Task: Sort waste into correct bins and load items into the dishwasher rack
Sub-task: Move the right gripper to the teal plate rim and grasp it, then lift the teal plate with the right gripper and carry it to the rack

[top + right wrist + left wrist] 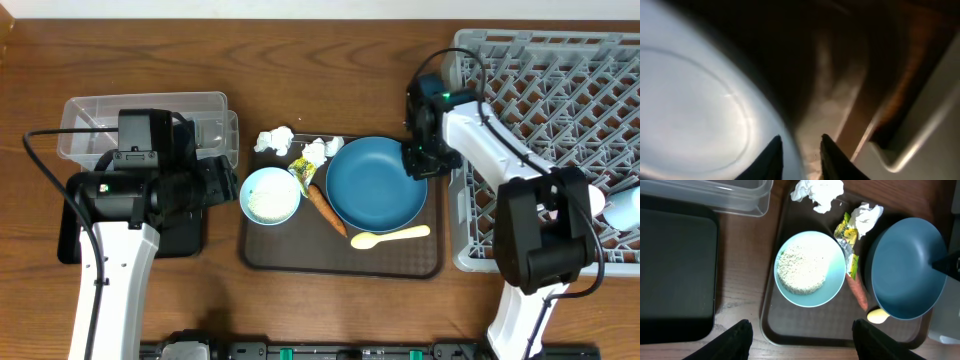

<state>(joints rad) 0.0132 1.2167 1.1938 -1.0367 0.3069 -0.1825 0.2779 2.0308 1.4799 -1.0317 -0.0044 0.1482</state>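
Note:
The dark blue plate (372,185) lies on the brown serving tray (300,255). My right gripper (415,160) is closing on the plate's right rim (700,100), beside the grey dishwasher rack (560,90). A pale bowl of white rice (270,195) sits at the tray's left. Two tissue wads (275,139) (316,150), the yellow-green wrapper (303,170), the carrot piece (327,208) and the yellow spoon (390,237) lie on the tray. My left gripper (807,342) is open and empty to the left of the bowl. The pink cup shows partly in the rack, behind my right arm.
The clear tub (90,105) stands at the back left, and the black tray (185,235) lies in front of it, partly under my left arm. A pale cup-like thing (622,207) sits at the rack's right edge.

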